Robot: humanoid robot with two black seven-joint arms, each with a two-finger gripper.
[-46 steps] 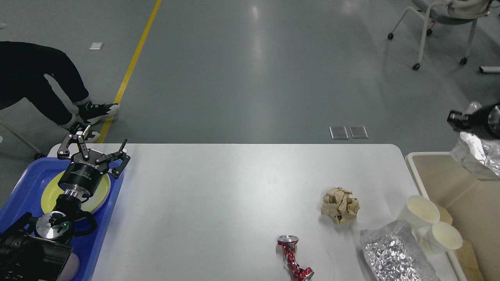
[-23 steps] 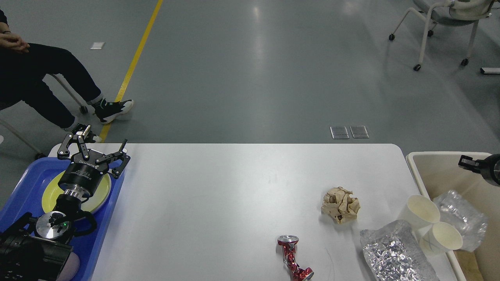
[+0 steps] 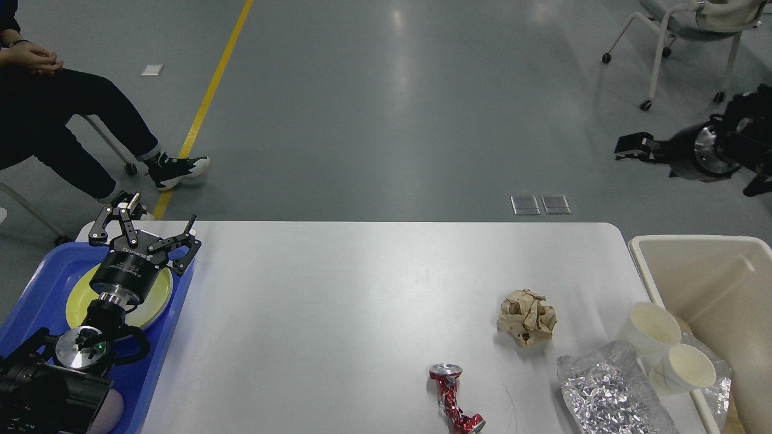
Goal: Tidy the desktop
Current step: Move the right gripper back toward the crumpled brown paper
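Observation:
The white desktop [image 3: 338, 313] bears a crumpled brown paper ball [image 3: 526, 316], a crushed red can [image 3: 452, 398], a silver foil bag [image 3: 606, 392] and two white paper cups [image 3: 651, 328] [image 3: 687, 367], all in its front right part. My left gripper [image 3: 151, 226] is open and empty, hovering over the yellow plate [image 3: 154, 295] in the blue tray [image 3: 36, 301]. My right gripper [image 3: 630, 147] is raised over the floor beyond the table's far right corner, seen small and dark. It holds nothing that I can see.
A beige bin [image 3: 711, 271] stands against the table's right edge, with a crinkled shiny bag [image 3: 718, 374] inside behind the cups. A seated person's legs [image 3: 72, 126] are at the far left, and a wheeled chair [image 3: 687, 24] at the far right.
My right gripper let go of the shiny bag, which dropped into the beige bin. The right arm then rose and swung left, away from the bin. The left arm has not moved.

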